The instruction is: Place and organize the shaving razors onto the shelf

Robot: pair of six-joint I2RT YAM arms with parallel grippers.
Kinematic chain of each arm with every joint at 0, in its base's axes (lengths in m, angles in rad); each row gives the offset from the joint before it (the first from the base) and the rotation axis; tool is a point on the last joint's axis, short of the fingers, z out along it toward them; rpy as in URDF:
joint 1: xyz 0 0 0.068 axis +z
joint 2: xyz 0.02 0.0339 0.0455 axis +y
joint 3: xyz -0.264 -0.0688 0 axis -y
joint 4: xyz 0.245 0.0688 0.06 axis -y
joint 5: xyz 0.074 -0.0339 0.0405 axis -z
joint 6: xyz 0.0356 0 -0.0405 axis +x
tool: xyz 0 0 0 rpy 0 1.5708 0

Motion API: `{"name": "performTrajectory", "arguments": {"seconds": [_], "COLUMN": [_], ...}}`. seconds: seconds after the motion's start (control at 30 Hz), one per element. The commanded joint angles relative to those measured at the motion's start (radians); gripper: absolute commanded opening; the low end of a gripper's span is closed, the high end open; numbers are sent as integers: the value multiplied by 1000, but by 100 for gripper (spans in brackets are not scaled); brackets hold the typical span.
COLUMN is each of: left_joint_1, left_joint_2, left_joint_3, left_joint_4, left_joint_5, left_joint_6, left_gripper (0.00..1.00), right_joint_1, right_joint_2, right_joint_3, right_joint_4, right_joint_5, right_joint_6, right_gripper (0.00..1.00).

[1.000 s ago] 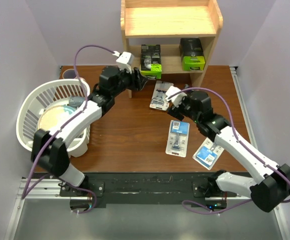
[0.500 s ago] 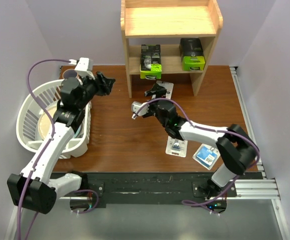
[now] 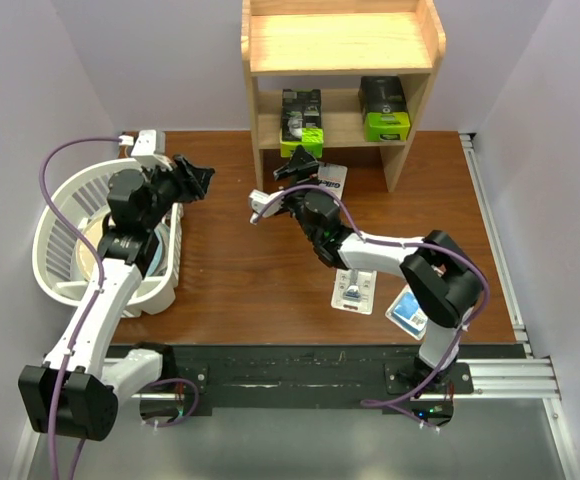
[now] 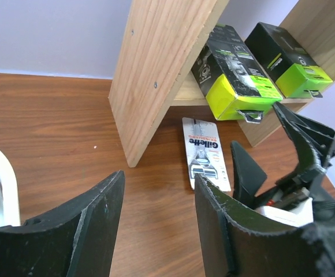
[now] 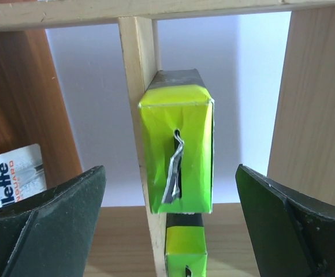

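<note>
Top external: 2 black boxes [image 3: 301, 122] on shelf [image 3: 342, 40].

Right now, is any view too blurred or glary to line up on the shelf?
Top external: evenly lit, sharp, no glare on the shelf. Left wrist: black boxes crisp, its own fingers dark. Right wrist: lime-green box end sharp, but the wall behind is washed-out bright.

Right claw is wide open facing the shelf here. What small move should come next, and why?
Probably ease the right claw forward to nudge the left black box deeper onto the shelf. Its lime end juts past the front edge, further out than the right black box, and the wrist view shows the open claw lined up on that end.
</note>
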Motion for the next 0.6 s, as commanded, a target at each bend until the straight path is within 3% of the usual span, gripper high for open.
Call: {"name": "performTrajectory", "arguments": {"seconds": [0.0,0.4,0.57], "left_joint_1": [13,36,40], "left_joint_2": [-12,-2,14], "left_joint_3": [-18,-47,-51], "left_joint_4": [91,131,145], "left_joint_5": [36,47,53], "left_joint_6": [-43,-82,-101], "left_gripper": [56,55,55], "right_joint_1": [-9,-72,-81], "right_joint_2": [46,123,118], "right_joint_3": [86,234,307], "right_joint_4": [76,6,-135], "right_joint_5": [30,75,112], "right_joint_6": [-42,4,120], "right_gripper": [99,96,71]}}
